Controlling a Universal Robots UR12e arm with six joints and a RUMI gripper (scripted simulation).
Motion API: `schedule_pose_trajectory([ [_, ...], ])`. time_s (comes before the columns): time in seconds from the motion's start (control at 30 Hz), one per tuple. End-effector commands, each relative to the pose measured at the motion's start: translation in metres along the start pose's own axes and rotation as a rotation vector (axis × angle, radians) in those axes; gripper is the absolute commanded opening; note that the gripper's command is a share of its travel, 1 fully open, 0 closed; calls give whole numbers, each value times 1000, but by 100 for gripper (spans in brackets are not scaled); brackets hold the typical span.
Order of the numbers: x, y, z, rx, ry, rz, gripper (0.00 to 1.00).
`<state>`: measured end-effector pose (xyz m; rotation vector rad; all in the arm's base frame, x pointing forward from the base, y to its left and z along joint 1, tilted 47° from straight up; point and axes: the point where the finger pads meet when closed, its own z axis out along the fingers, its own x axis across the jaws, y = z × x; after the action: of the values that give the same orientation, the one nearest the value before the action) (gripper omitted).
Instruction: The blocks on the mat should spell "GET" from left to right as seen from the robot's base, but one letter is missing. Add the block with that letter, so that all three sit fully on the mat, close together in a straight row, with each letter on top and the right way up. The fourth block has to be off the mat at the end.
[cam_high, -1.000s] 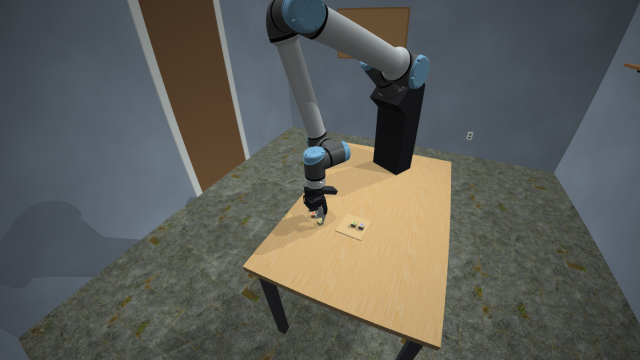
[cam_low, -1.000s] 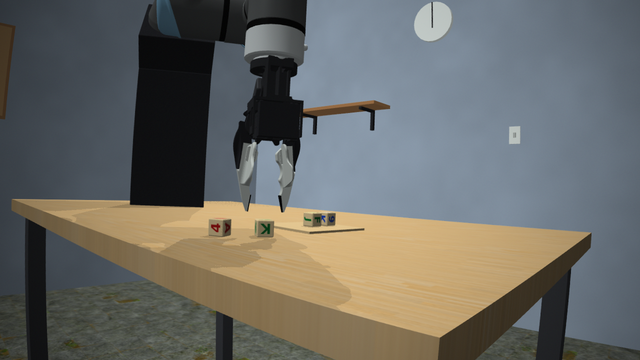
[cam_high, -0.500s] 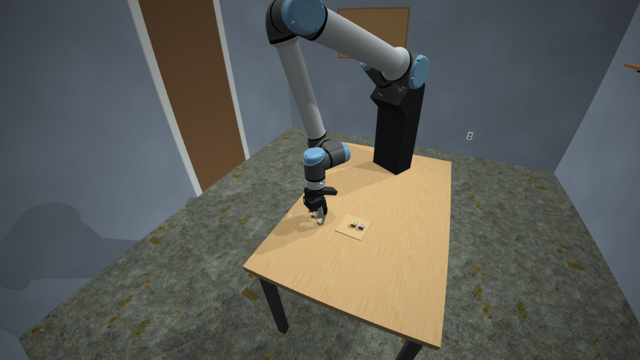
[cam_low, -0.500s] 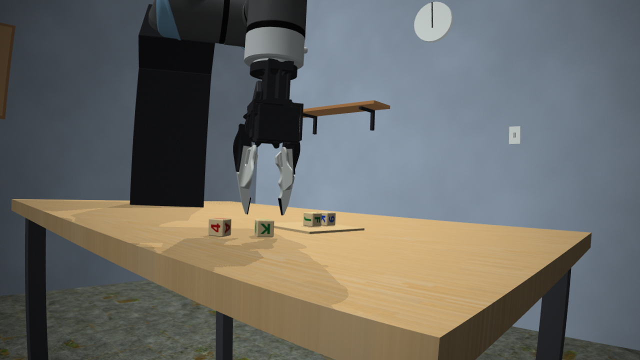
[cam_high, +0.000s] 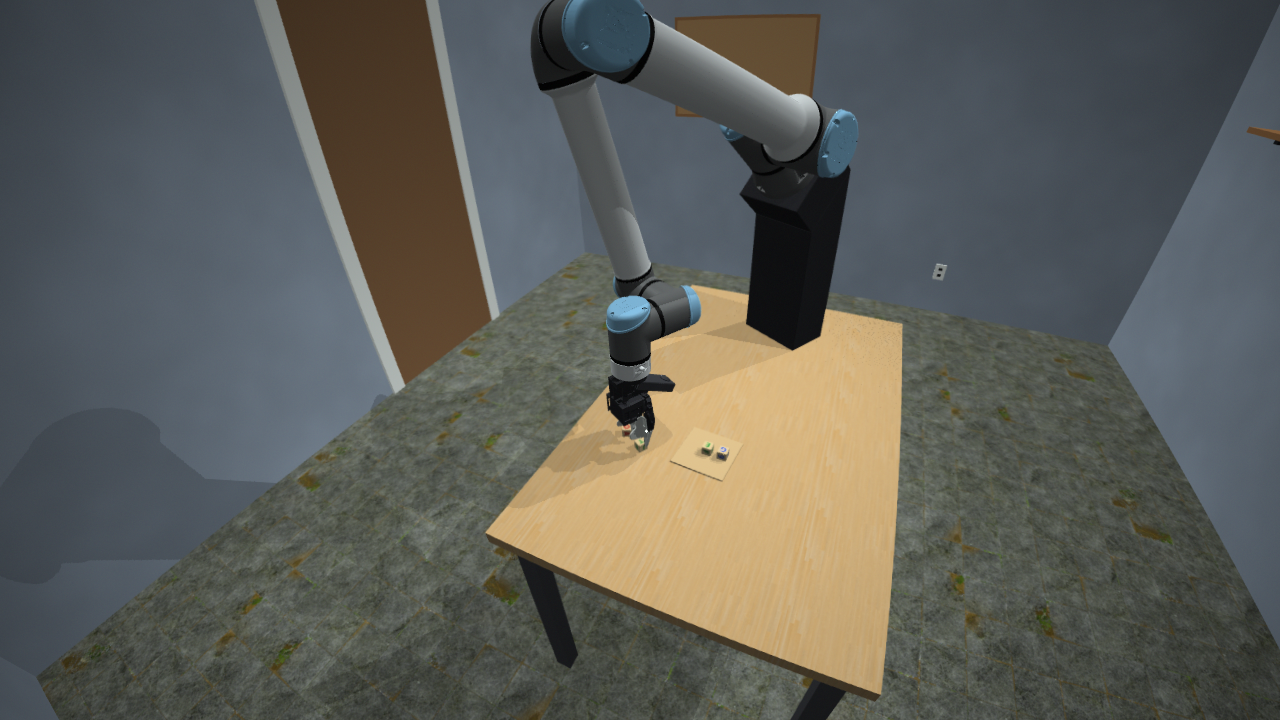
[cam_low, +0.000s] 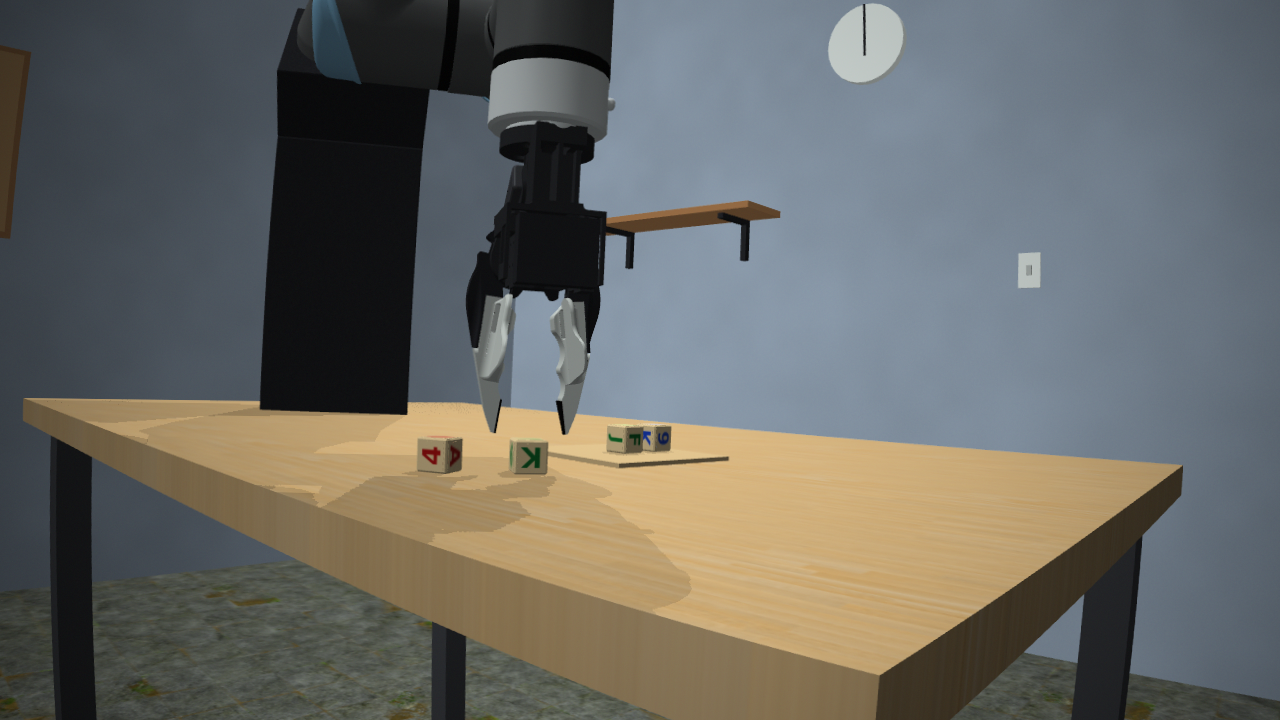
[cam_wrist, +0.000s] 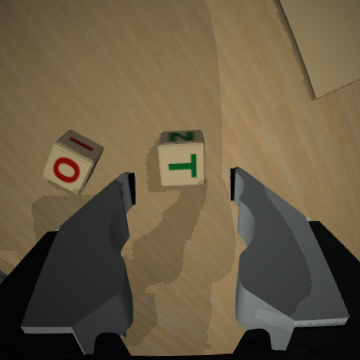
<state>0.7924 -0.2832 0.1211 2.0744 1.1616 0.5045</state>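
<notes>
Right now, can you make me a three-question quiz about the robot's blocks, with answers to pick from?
1. Where is the block with the green T on top?
A. on the mat
B. on the bare table, off the mat
C. between the shut fingers

2. How many blocks sit on the mat?
A. one
B. two
C. four

3. What is the gripper doing?
A. hanging open above the T block, holding nothing
B. squeezing the red O block
C. lying flat on the mat

Answers:
1. B: the T block rests on the wood, with the mat away at the corner of the wrist view.
2. B: two blocks stand side by side there.
3. A: the gripper ends above the table with its fingers apart.
</notes>
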Motion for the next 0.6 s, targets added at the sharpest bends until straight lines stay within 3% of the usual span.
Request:
schedule_pose_trajectory([
  [0.0, 0, 0, 5, -1, 0, 0, 32],
  [0.57, 0, 0, 28, -1, 0, 0, 32],
])
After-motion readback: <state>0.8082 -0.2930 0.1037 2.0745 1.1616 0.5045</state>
